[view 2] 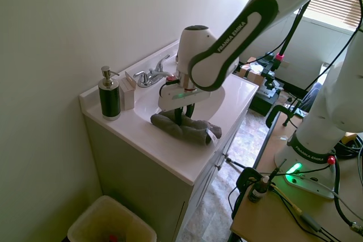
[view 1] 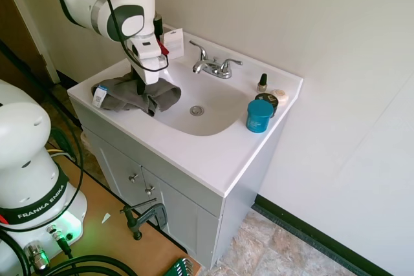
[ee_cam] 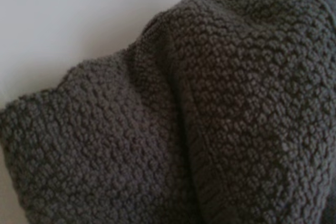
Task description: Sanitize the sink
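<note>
- We see the glossy white rectangular sink [view 1: 213, 153] with its oval basin, round chrome drain [view 1: 196, 110] and chrome two-handle faucet [view 1: 213, 66] at the centre of the first exterior view, set on a white cabinet against the wall.
- A crumpled dark grey terry cloth [view 1: 139, 95] with a white tag lies on the sink's rim at left of centre, draping towards the basin.
- Our gripper [view 1: 141, 86] holds that cloth between its fingers, which are apart.
- At the right rim stand a teal round jar [view 1: 259, 116], a black-lidded tin [view 1: 266, 100] and a small dark bottle [view 1: 262, 83].
- In the second exterior view a dark soap pump bottle [view 2: 109, 94] stands at the sink's left corner.
</note>
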Motion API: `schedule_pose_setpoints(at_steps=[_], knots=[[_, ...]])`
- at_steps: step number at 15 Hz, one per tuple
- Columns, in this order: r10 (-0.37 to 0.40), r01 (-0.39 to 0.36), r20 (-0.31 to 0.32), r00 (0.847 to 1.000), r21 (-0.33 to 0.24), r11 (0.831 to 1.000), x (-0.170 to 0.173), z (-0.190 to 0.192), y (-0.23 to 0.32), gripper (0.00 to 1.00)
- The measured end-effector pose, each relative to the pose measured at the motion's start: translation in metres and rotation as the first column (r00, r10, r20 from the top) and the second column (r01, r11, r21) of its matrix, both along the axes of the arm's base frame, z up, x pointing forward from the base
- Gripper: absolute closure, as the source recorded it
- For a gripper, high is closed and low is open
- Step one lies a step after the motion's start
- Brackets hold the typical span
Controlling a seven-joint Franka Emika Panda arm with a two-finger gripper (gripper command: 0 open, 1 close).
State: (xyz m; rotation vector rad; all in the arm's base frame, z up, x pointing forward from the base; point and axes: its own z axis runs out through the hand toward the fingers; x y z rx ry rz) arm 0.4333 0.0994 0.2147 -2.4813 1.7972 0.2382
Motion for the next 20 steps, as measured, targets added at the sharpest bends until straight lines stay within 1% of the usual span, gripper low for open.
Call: schedule_pose_setpoints(at_steps=[2, 3, 5, 6, 8, 9, 11, 13, 15, 16, 17, 19, 20], knots=[[-0.049, 0.052, -0.051, 0.997, 0.048, 0.997, 0.018, -0.005, -0.003, 1.00], [-0.057, 0.062, -0.075, 0.996, 0.064, 0.996, 0.024, -0.009, -0.004, 1.00], [-0.037, 0.043, -0.090, 0.995, 0.066, 0.997, 0.026, -0.020, -0.008, 1.00], [-0.004, 0.009, -0.086, 0.996, 0.053, 0.999, 0.025, -0.025, -0.011, 1.00], [0.086, -0.087, -0.065, 0.994, -0.007, 0.996, 0.018, -0.035, -0.015, 1.00], [0.131, -0.133, -0.051, 0.990, -0.039, 0.990, 0.013, -0.039, -0.018, 1.00], [0.210, -0.212, -0.036, 0.977, -0.105, 0.972, 0.005, -0.047, -0.031, 1.00], [0.254, -0.256, -0.034, 0.967, -0.167, 0.952, 0.001, -0.056, -0.057, 1.00], [0.289, -0.290, -0.039, 0.957, -0.234, 0.928, 0.002, -0.063, -0.093, 1.00], [0.316, -0.314, -0.037, 0.948, -0.269, 0.910, 0.002, -0.066, -0.109, 1.00], [0.353, -0.346, -0.033, 0.935, -0.309, 0.886, 0.002, -0.067, -0.120, 1.00], [0.431, -0.407, -0.029, 0.902, -0.389, 0.826, 0.002, -0.070, -0.126, 1.00], [0.456, -0.424, -0.028, 0.889, -0.422, 0.801, 0.002, -0.071, -0.127, 1.00]])
